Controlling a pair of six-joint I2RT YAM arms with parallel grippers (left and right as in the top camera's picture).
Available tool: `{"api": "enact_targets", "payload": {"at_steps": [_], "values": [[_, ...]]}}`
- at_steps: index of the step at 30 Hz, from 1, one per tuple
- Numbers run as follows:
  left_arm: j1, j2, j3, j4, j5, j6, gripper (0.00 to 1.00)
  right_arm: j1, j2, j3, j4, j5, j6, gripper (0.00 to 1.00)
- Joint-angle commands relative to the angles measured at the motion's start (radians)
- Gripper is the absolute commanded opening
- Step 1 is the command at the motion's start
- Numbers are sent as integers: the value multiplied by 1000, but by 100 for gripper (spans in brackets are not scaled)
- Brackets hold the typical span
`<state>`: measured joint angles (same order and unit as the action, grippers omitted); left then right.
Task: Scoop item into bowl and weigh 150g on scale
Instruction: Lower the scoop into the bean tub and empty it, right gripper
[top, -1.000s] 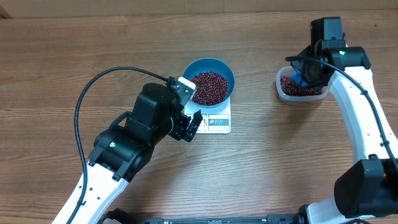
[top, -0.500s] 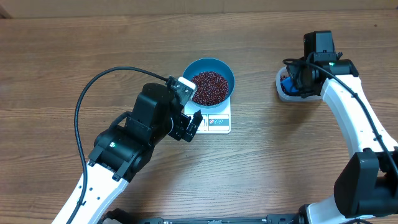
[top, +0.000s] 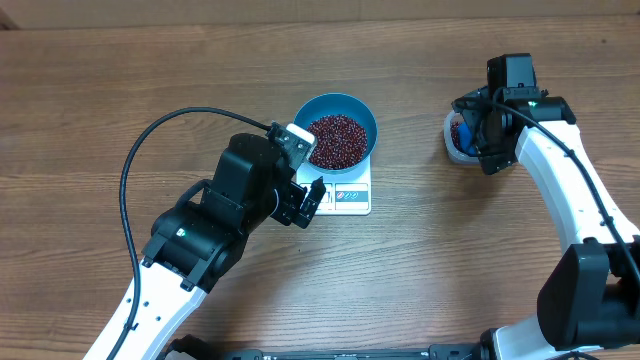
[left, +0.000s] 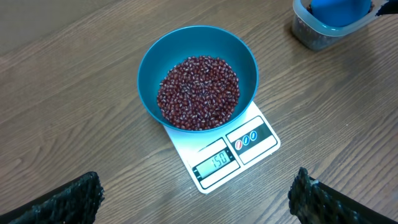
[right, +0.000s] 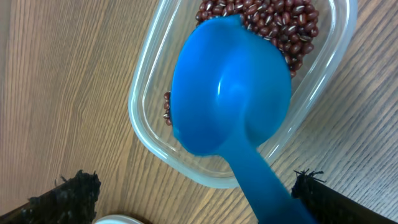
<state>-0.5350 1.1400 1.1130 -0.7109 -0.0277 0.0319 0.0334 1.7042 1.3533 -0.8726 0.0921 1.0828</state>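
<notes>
The blue bowl (top: 362, 112) stands on the white scale (top: 350, 196), holding a heap of red-brown beans (top: 336, 140). From the left wrist, the bowl (left: 146, 68) and its beans (left: 199, 92) lie ahead, and the scale (left: 249, 138) has digits lit in its display. My left gripper (left: 196, 199) hangs open over bare wood in front of the scale. My right gripper (right: 196, 193) is open above a clear tub (right: 144, 93) of beans (right: 273, 18). A blue scoop (right: 230, 93) rests in the tub, its handle running between the spread fingers, close to the right one.
The tub (top: 452, 148) sits at the table's right, under the right arm. A black cable (top: 140, 150) loops from the left arm over the wood. A white round edge (right: 118, 219) shows at the bottom of the right wrist view.
My right gripper has swung left over the tub and opened, letting go of the scoop handle. The left arm, bowl and scale have not moved.
</notes>
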Motion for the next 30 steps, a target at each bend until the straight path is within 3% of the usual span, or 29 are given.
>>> {"api": "enact_targets", "payload": {"at_steps": [1,10,21,30], "values": [[5,-1,0,0,-6,-6,100,-1,-20,-5,4,2,-15,100],[5,-1,0,0,-6,-6,99,-1,-37,3,-13,-12,-115,100],[5,-1,0,0,-6,-6,100,-1,-100,129,-107,69,-375,100],[5,-1,0,0,-6,-6,100,-1,-121,156,-129,144,-382,100]]}}
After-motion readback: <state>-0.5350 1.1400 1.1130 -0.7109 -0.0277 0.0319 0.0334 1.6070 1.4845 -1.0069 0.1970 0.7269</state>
